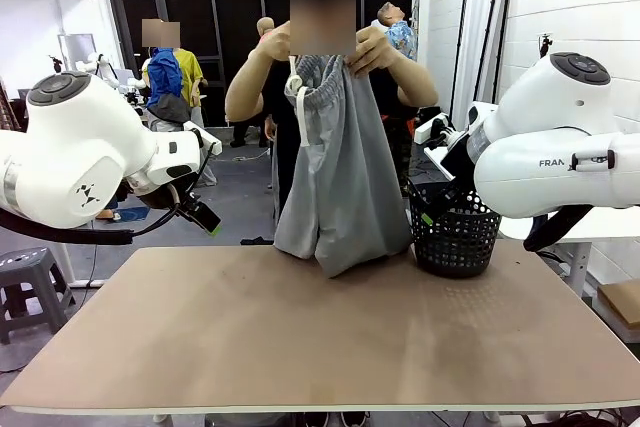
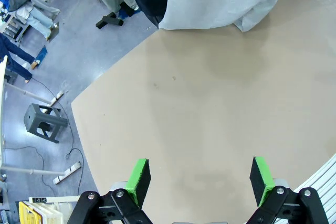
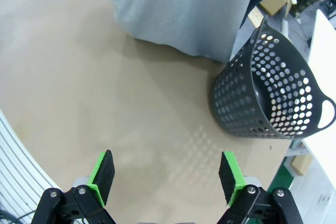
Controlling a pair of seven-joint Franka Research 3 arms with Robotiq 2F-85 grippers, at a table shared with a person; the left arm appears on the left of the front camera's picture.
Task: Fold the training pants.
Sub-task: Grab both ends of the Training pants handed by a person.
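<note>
Now the left gripper [image 2: 199,172] and right gripper [image 3: 166,165] stand wide open, empty; a person [image 1: 275,97] holds the pants [image 1: 340,177] up.

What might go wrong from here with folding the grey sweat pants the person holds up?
The light grey jersey training pants hang from the person's hands, only the leg hems reaching the tan table; laid down, they may bunch. The black perforated plastic basket stands beside them, so cloth or the open right gripper could catch it.
</note>
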